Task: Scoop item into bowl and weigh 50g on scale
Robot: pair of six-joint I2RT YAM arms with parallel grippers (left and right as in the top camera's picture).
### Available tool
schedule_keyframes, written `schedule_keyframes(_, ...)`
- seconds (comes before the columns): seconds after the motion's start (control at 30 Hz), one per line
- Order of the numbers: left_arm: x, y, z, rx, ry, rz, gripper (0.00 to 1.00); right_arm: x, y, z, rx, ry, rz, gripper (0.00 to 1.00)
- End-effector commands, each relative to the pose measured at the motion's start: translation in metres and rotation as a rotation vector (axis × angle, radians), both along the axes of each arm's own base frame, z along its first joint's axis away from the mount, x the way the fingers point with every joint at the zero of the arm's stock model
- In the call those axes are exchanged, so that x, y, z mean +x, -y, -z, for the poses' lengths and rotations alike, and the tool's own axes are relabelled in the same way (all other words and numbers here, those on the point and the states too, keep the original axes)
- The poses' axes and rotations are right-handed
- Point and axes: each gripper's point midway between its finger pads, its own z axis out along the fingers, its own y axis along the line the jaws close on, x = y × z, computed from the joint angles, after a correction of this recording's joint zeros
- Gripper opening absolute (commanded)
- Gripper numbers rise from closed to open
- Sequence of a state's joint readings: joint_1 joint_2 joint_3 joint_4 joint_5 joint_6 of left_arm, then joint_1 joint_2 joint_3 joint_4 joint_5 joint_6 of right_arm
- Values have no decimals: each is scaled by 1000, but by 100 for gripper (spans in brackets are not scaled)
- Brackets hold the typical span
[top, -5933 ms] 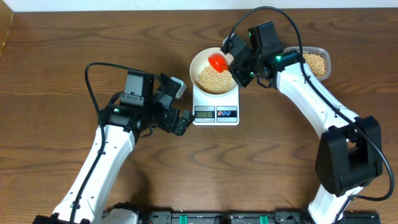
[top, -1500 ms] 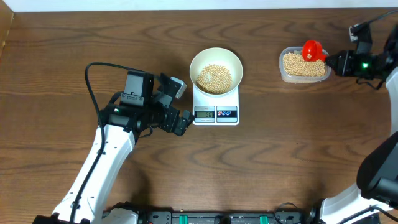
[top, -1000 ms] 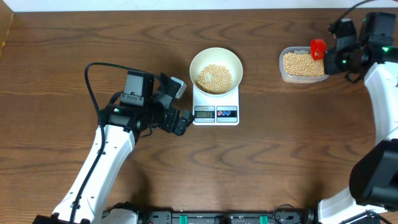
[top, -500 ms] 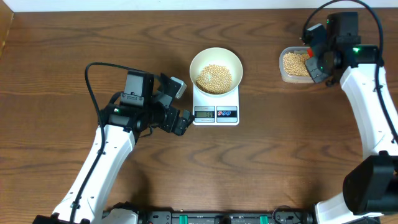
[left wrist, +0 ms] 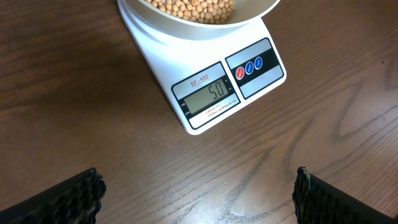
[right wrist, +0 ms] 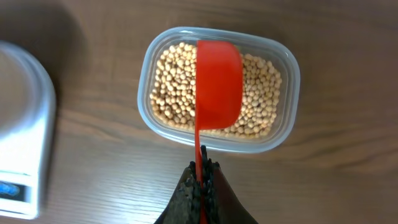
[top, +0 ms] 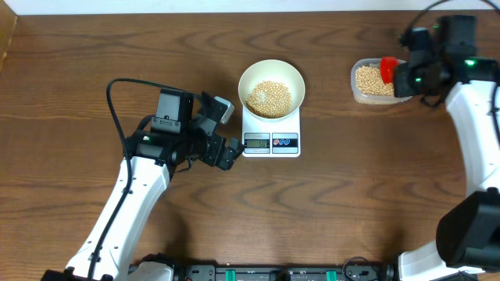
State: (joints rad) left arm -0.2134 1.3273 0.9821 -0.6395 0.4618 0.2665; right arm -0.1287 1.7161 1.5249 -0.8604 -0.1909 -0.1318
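Overhead, the left arm rises from the lower left of the frame, elbow bent, with the left gripper (top: 226, 131) spread wide and empty just left of the scale (top: 271, 141). On the scale sits the bowl (top: 250, 74) of beans (top: 269, 95) at upper centre, and the display (left wrist: 207, 95) reads 50. The right arm reaches up the right edge. The right gripper (right wrist: 202, 180) is clamped on the handle of a red scoop (right wrist: 219, 84) above a clear tub (right wrist: 289, 68) of more beans in the upper right of the table (top: 312, 211).
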Motion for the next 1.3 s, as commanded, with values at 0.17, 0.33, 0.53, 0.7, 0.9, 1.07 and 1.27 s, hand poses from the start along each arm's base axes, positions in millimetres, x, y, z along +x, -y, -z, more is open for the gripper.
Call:
schedule_keyframes(0.17, 4, 1, -9, -2, 29, 5, 99, -4, 21, 31, 390, -146, 381, 2)
schedule_keyframes(0.33, 4, 1, -9, -2, 29, 5, 99, -4, 25, 41, 502, -195, 437, 8)
schedule_keyframes(0.53, 4, 1, -9, -2, 29, 5, 99, -7, 32, 45, 515, -214, 482, 44)
schedule_keyframes(0.7, 4, 1, -9, -1, 30, 5, 99, -9, 39, 45, 525, -215, 507, 62)
schedule_keyframes(0.9, 4, 1, -9, -1, 30, 5, 99, -14, 50, 42, 577, -220, 533, 86)
schedule_keyframes(1.07, 4, 1, -9, -2, 29, 5, 99, -23, 59, 45, 581, -247, 562, 96)
schedule_keyframes(1.27, 4, 1, -9, -2, 29, 5, 99, -32, 76, 41, 578, -239, 593, 99)
